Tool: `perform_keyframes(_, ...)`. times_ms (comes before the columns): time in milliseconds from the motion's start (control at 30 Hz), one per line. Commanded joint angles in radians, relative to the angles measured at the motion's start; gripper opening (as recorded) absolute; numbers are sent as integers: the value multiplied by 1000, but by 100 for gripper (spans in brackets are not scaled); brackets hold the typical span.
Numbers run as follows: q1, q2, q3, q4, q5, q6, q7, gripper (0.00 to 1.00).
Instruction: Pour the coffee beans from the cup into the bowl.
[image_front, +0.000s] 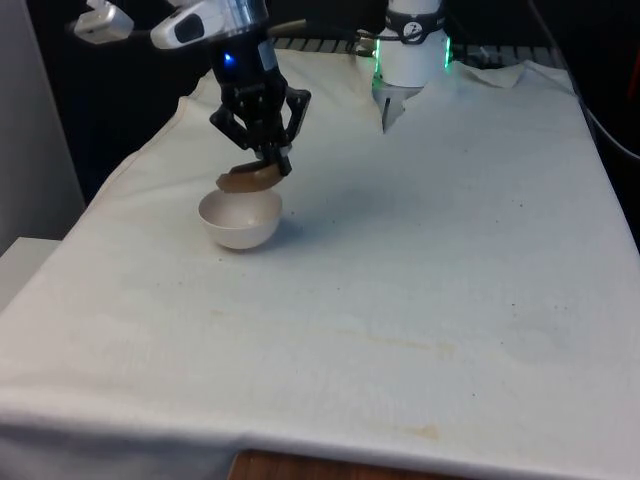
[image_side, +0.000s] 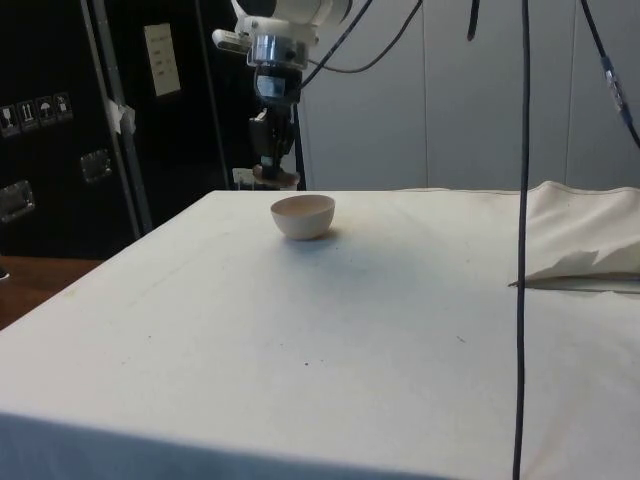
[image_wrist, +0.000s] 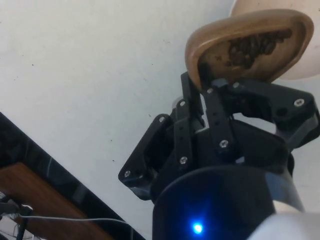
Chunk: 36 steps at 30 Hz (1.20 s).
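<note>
A white bowl (image_front: 240, 218) sits on the cloth towards the front view's left; it also shows in the side view (image_side: 303, 215) and, as a pale rim, past the cup (image_wrist: 250, 6). My gripper (image_front: 272, 162) is shut on the rim of a small brown cup (image_front: 250, 179), holding it tipped over, just above the bowl's rim. In the wrist view the cup (image_wrist: 247, 47) is tilted well over, with dark coffee beans (image_wrist: 255, 45) lying along its lower inside wall. In the side view the gripper (image_side: 272, 160) hangs just behind the bowl.
The white cloth (image_front: 400, 300) covers the table. A fold of cloth (image_side: 580, 250) rises at the side view's right, and a black cable (image_side: 522, 240) hangs down there. The table's edge (image_wrist: 55, 165) runs close by the gripper.
</note>
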<state>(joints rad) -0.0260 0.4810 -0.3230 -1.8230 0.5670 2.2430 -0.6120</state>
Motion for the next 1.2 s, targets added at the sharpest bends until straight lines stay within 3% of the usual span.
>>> perform_keyframes(0, 0, 5, 1, -1, 12, 10, 8, 0)
perform_keyframes(467, -1, 13, -3, -2, 87, 1, 37, 0)
perform_keyframes(1167, 1, 15, -14, -21, 104, 21, 115, 0)
